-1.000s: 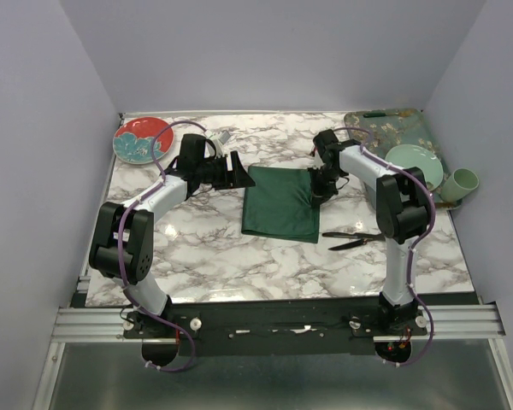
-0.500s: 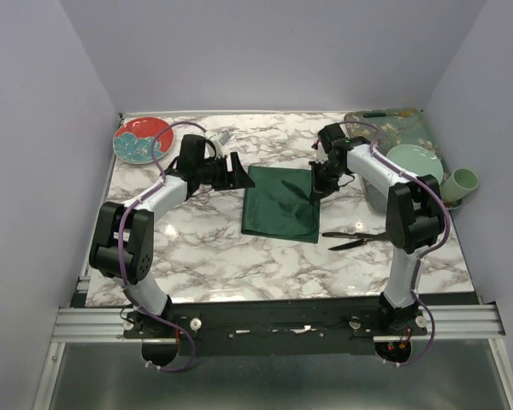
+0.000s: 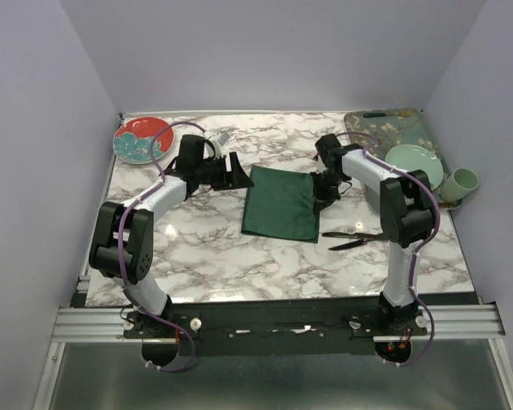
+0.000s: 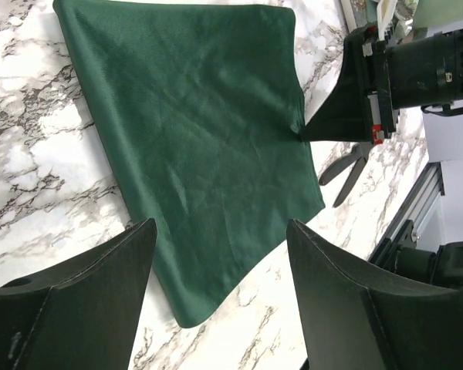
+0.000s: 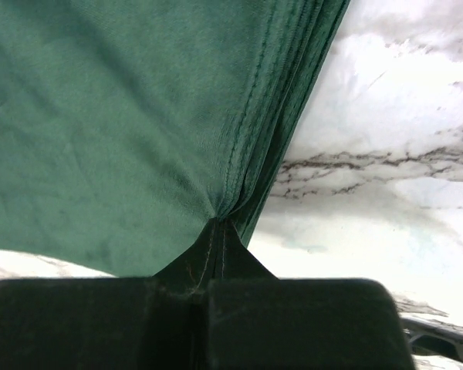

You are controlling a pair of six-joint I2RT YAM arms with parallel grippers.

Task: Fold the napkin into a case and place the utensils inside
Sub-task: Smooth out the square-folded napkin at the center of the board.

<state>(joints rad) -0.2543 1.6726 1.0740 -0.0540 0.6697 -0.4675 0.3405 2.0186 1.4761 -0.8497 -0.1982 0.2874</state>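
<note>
Your right gripper [image 3: 317, 196] is clenched on the napkin [image 3: 282, 203] at its right edge; your left gripper [image 3: 242, 172] hangs released beside its left edge; the utensils [image 3: 352, 239] lie right of it

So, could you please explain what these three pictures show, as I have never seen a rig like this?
These are two robot arms at a marble table. One picture looks down from above; the other two come from a camera on each wrist. On the table lie a dark green napkin, two black utensils, a red plate, a floral tray and a cup. The right gripper is shut, pinching the napkin's edge. The left gripper stands open beside the napkin, holding nothing.
</note>
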